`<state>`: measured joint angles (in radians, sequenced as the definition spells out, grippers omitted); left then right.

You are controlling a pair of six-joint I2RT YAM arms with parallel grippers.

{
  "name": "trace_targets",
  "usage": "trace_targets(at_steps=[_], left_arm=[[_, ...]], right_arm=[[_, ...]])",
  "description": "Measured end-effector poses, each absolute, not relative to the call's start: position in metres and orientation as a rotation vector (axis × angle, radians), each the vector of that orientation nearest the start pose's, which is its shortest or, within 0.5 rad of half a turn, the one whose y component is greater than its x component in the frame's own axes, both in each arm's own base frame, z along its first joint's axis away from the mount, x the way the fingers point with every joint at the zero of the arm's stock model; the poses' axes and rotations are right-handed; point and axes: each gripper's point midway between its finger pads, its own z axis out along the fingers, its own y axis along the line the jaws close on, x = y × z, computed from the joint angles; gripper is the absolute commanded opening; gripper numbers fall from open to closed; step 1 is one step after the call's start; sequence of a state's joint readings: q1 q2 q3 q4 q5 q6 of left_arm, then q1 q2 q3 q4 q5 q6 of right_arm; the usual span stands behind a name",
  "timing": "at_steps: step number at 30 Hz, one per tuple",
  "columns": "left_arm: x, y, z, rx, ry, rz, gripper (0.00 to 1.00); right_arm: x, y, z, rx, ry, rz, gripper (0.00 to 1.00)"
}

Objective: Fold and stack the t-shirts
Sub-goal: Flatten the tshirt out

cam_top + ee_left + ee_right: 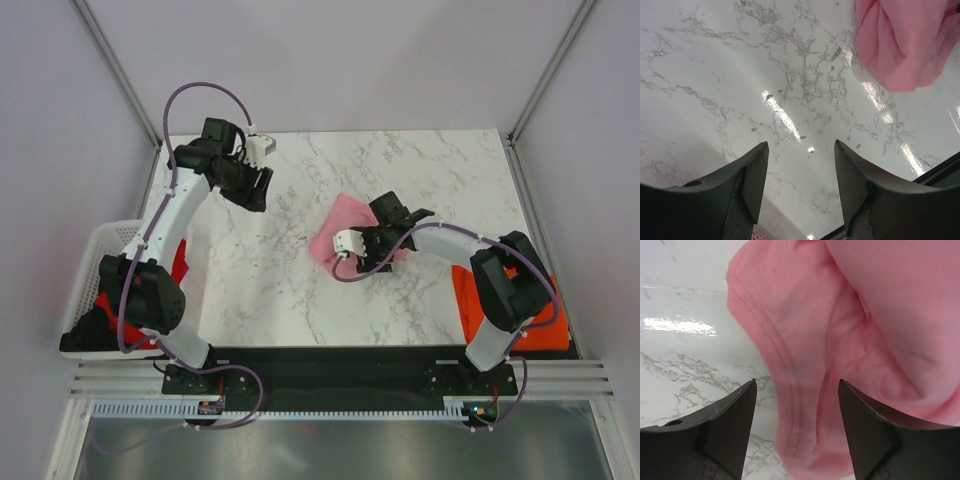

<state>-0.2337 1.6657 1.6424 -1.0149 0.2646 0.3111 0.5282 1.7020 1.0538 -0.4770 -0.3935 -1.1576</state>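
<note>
At the near right edge of the desk [270, 290], the orange t-shirt [468, 300] lies partly under the right arm. At the near left, the red t-shirt [180, 262] hangs in and over the white lattice basket [95, 245]. Neither is held.

At mid-desk, the pink t-shirt [335, 228] lies in a loose, crumpled heap, not yet flattened. The right end effector [797, 387] hangs directly over it with its jaws apart. The stitched hem [785, 360] runs between the two fingers, but no clamping is visible.

Farther back and to the left, the left end effector [800, 145] hovers over bare marble with its jaws apart and nothing between them. The pink cloth is well apart from it.

Handling notes: the fabric is light, limp and non-fragile. It will likely drape and stretch rather than hold any shape, and it may drag on the smooth desk. Take hold at the doubled hem or at a corner, where the stitching gives a firmer edge. A pinch in the bunched middle risks picking up several layers at once. Spreading probably requires one grip per side.
</note>
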Motion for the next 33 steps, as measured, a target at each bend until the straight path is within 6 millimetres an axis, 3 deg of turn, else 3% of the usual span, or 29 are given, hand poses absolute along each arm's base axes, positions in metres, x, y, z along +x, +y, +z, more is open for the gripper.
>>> trace_targets(at_steps=[4,7,9,10,11,15,17,20,25,28,30,33], left_arm=[[0.366,-0.111,0.206,0.748,2.449,-0.301,0.63],[0.367,-0.109,0.206,0.741,2.449,-0.298,0.62],[0.367,-0.109,0.206,0.741,2.447,-0.298,0.62],[0.368,-0.110,0.206,0.742,2.445,-0.298,0.62],[0.368,-0.110,0.206,0.742,2.444,-0.298,0.62],[0.369,-0.110,0.207,0.741,2.440,-0.297,0.62],[0.370,-0.109,0.207,0.738,2.436,-0.297,0.62],[0.372,-0.108,0.207,0.733,2.433,-0.298,0.61],[0.376,-0.108,0.198,0.724,2.455,-0.307,0.60],[0.379,-0.108,0.190,0.718,2.476,-0.324,0.59],[0.383,-0.109,0.190,0.717,2.474,-0.334,0.58],[0.390,-0.111,0.199,0.715,2.446,-0.337,0.57]], right_arm=[[0.314,0.219,0.030,-2.045,1.638,0.297,0.70],[0.316,0.219,0.025,-2.064,1.642,0.284,0.57],[0.317,0.219,0.023,-2.068,1.648,0.278,0.31],[0.316,0.218,0.022,-2.067,1.658,0.276,0.13],[0.316,0.217,0.021,-2.071,1.661,0.271,0.04],[0.318,0.219,0.031,-2.040,1.678,0.267,0.00],[0.321,0.222,0.052,-2.006,1.655,0.250,0.00],[0.333,0.237,0.114,-1.917,1.561,0.206,0.00],[0.356,0.274,0.277,-1.668,1.295,0.123,0.00],[0.361,0.284,0.372,-1.512,1.146,0.079,0.00],[0.364,0.283,0.421,-1.430,1.083,0.042,0.00],[0.372,0.279,0.477,-1.325,1.022,-0.023,0.00]])
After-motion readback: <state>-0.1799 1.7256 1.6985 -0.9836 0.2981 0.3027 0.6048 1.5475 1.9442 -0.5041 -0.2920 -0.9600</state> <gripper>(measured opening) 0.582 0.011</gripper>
